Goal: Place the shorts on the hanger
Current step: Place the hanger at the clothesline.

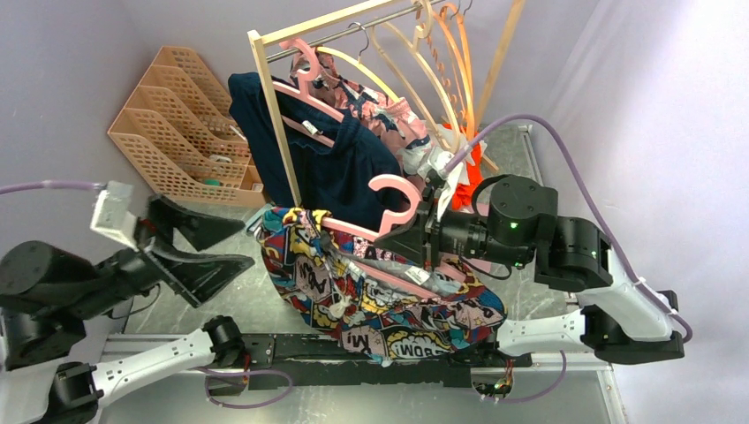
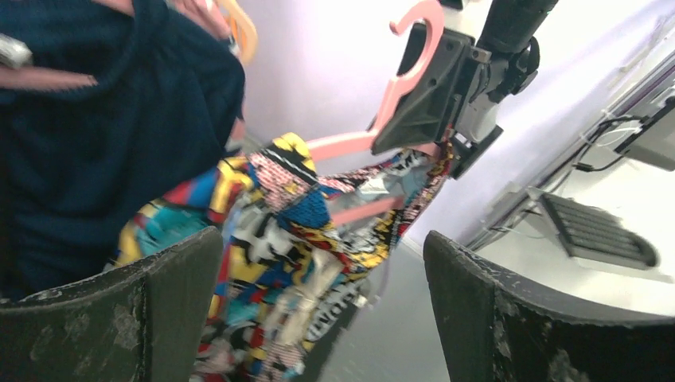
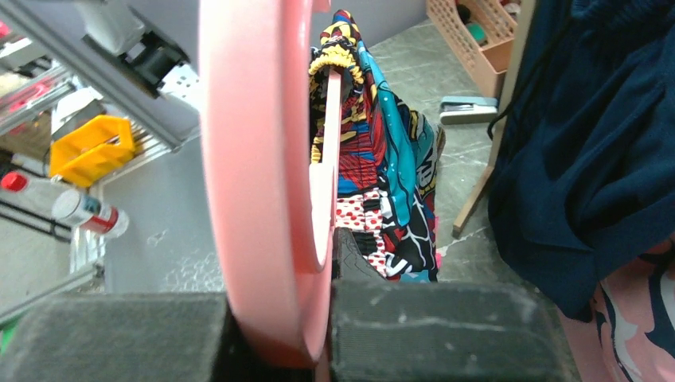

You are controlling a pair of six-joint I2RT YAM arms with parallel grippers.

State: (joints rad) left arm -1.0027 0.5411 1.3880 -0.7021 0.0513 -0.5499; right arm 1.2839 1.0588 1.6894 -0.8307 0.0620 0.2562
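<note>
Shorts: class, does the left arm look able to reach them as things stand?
Probably yes: the left gripper, jaws open, faces the shorts with nothing visible between them.

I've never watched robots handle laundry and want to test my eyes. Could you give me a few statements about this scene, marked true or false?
1. The right claw is clamped on the pink hanger. True.
2. The left claw is gripping the shorts. False: it stands wide open beside them, holding nothing.
3. The comic-print shorts are draped over the pink hanger. True.
4. The pink hanger's hook is over the rail of the rack. False: the hook is free, and the hanger is held up in front of the rack.
5. A navy garment hangs on the rack. True.
</note>
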